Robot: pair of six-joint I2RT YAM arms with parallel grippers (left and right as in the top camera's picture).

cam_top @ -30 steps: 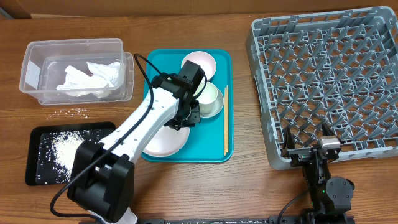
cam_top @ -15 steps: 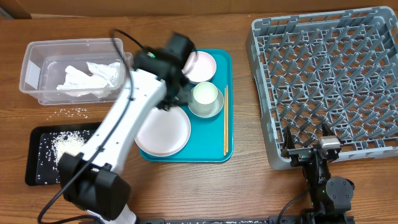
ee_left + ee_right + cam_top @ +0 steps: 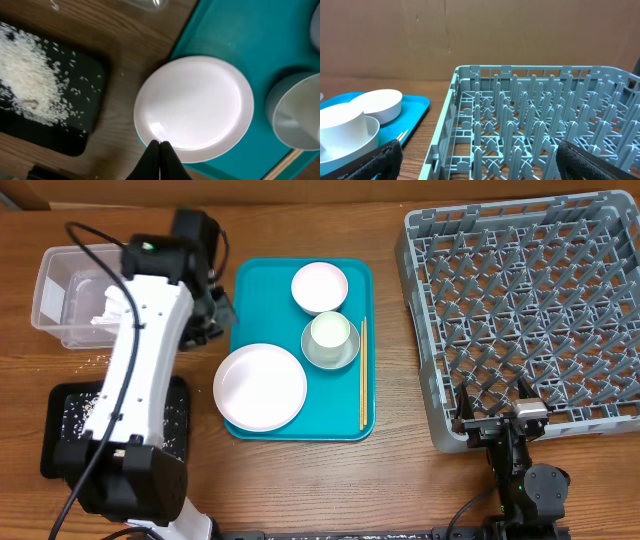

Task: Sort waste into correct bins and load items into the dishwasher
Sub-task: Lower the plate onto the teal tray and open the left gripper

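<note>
My left gripper [image 3: 212,318] hangs shut and empty between the clear tub [image 3: 58,280] and the teal tray [image 3: 252,280]; in the left wrist view its fingertips [image 3: 159,146] press together just off the white plate [image 3: 195,107]. The plate [image 3: 260,387] lies on the tray with the pink bowl [image 3: 320,287], the cup [image 3: 330,332] standing in the grey bowl [image 3: 345,355], and the chopsticks [image 3: 362,375]. Napkins [image 3: 104,310] lie in the tub, partly hidden by the arm. Rice [image 3: 25,85] covers the black tray [image 3: 62,420]. My right gripper [image 3: 493,415] is open at the dish rack's [image 3: 520,310] front edge.
The left arm rises from the table's front edge and crosses over the black tray and the tub's right end. The right wrist view looks along the rack's pegs [image 3: 540,125], with the pink bowl [image 3: 377,105] and the cup [image 3: 340,125] at its left.
My left arm has swung left from above the dishes on the teal tray toward the tub, and its jaws have shut. The right arm has not moved.
</note>
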